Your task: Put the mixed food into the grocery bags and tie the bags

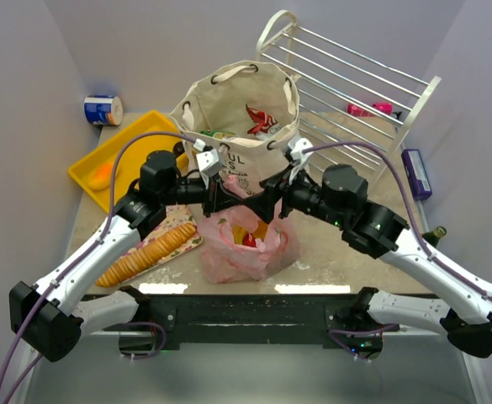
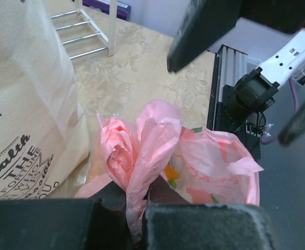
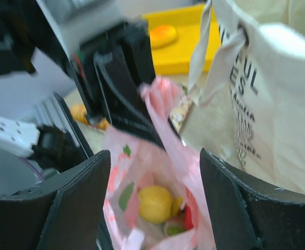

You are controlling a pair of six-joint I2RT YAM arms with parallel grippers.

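The thin pink plastic bag [image 1: 244, 246] stands near the front edge, and the cream canvas tote [image 1: 237, 105] is behind it. My left gripper [image 2: 135, 202] is shut on the pink bag's gathered handle [image 2: 147, 151], holding it up. My right gripper [image 3: 155, 182] hovers open over the bag's mouth with nothing between its fingers [image 3: 74, 203]. Inside the pink bag I see a lemon [image 3: 155, 204], something red [image 3: 187, 216] and a bit of green. A red packet [image 1: 261, 119] pokes up inside the tote. In the top view both grippers meet above the pink bag, left [image 1: 222, 199] and right [image 1: 271, 199].
A yellow tray [image 1: 136, 135] with an orange item [image 1: 101, 175] sits at the back left, with a blue-and-white can [image 1: 103, 109] behind it. A long loaf of bread lies left of the pink bag. A white wire rack [image 1: 346, 84] and a purple box [image 1: 416, 172] are at the back right.
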